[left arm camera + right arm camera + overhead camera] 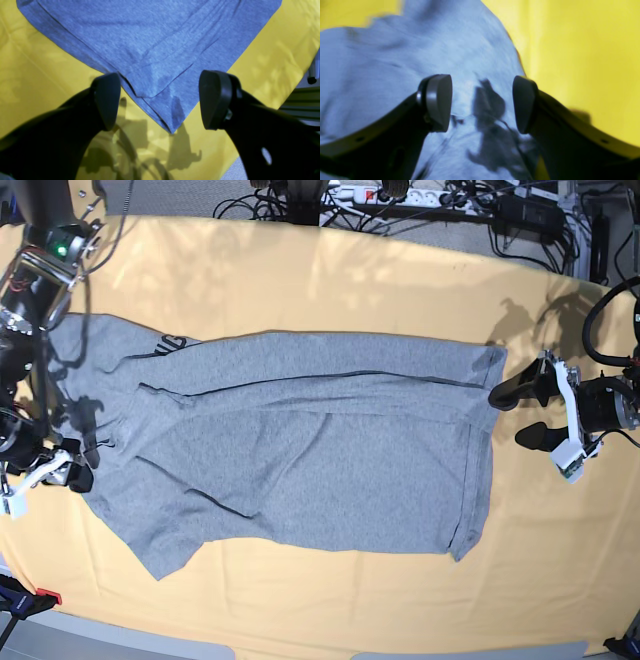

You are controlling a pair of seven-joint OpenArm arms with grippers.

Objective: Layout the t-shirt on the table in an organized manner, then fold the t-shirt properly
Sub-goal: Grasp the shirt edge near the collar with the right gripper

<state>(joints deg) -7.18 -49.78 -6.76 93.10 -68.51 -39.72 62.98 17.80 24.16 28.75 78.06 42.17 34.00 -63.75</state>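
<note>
The grey t-shirt lies spread across the yellow-orange table, plain side up, with a bit of black lettering showing at a folded edge. My left gripper is open beside the shirt's right edge. In the left wrist view the gripper straddles a layered corner of the shirt on the table. My right gripper is open over the shirt's left end. In the right wrist view the gripper hangs above rumpled shirt fabric, with the table to the right.
Cables and a power strip run along the table's far edge. A red clamp sits at the front left corner. A metal frame rail shows past the table edge in the left wrist view.
</note>
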